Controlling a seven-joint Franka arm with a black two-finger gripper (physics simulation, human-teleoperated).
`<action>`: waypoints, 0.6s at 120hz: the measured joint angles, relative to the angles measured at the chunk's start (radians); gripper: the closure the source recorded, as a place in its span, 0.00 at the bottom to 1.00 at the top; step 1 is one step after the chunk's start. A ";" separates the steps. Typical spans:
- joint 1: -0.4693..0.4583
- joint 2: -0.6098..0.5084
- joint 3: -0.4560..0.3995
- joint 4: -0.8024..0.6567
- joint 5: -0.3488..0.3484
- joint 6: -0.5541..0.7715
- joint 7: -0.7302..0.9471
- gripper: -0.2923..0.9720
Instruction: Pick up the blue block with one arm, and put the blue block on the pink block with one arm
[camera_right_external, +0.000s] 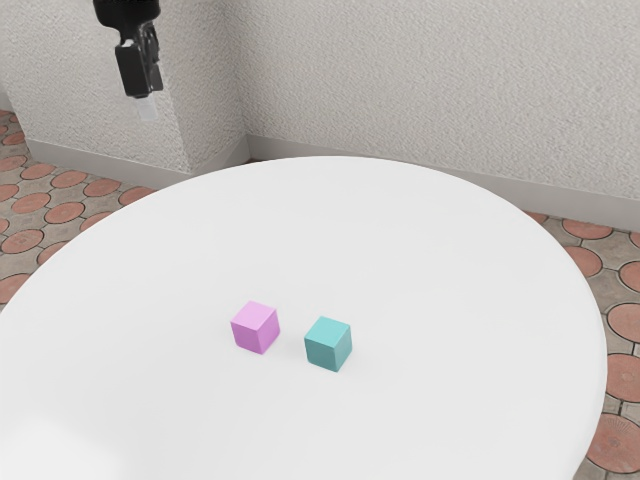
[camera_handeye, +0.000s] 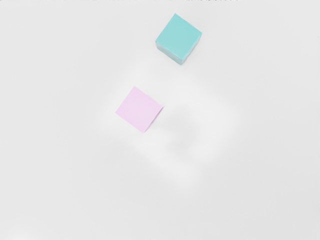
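You see the small blue-green cube block (camera_right_external: 328, 343) resting on the round white tabletop (camera_right_external: 420, 230), toward its near middle. The small pink cube block (camera_right_external: 255, 327) sits just to its left, near it but apart, with a strip of bare tabletop between them. Your arm's black end (camera_right_external: 138, 65) hangs high at the far left, before the textured white wall (camera_right_external: 420, 80) and well apart from both blocks. You cannot tell how the jaws stand. From the wrist, you look down on the pink block (camera_handeye: 139, 108) and blue-green block (camera_handeye: 178, 38).
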 joint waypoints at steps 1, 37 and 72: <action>-0.002 0.000 0.000 0.000 0.000 -0.001 -0.001 0.23; 0.081 -0.193 -0.058 -0.231 -0.017 -0.011 -0.030 0.23; -0.021 -0.167 -0.177 -0.538 -0.072 0.194 0.158 0.23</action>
